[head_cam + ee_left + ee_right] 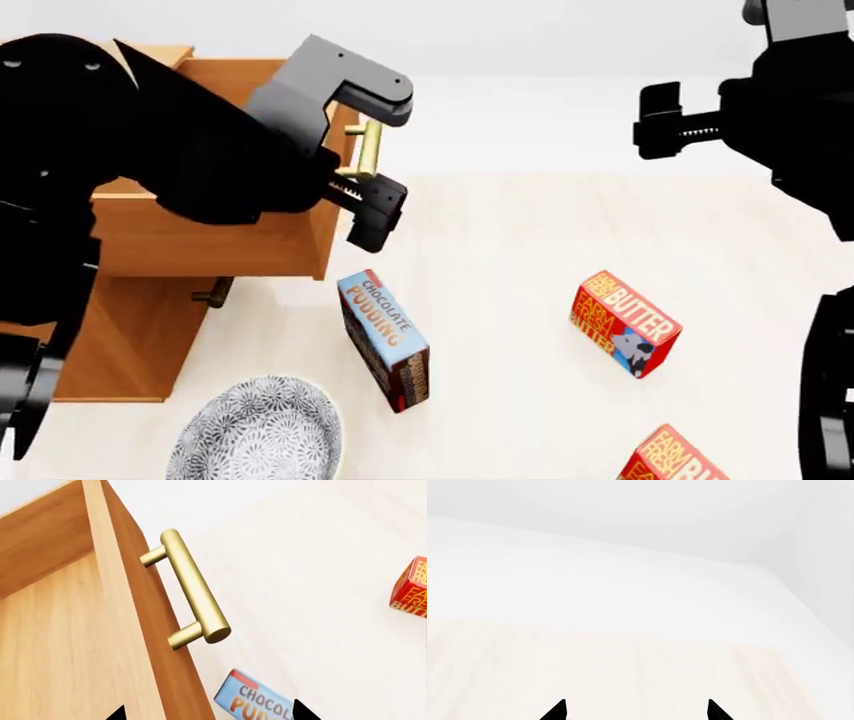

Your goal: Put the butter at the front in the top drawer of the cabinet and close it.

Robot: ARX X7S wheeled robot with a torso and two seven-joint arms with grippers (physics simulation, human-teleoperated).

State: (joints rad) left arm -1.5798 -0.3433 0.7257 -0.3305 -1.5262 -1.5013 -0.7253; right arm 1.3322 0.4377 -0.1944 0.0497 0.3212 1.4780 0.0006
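Two butter boxes (625, 323), the front one (671, 458) cut off.

The top drawer (214, 235) stands pulled out of the cabinet (127, 340), its handle (193, 587) between the left gripper's (367, 160) spread jaws. The pudding box (387, 340) lies below those jaws, a plate (260, 430) beside it. Both butter boxes (625, 322) (674, 458) lie well below the right gripper (667, 120).

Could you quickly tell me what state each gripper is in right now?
Left gripper: open, holding nothing, by the top drawer's handle.
Right gripper: open, empty.
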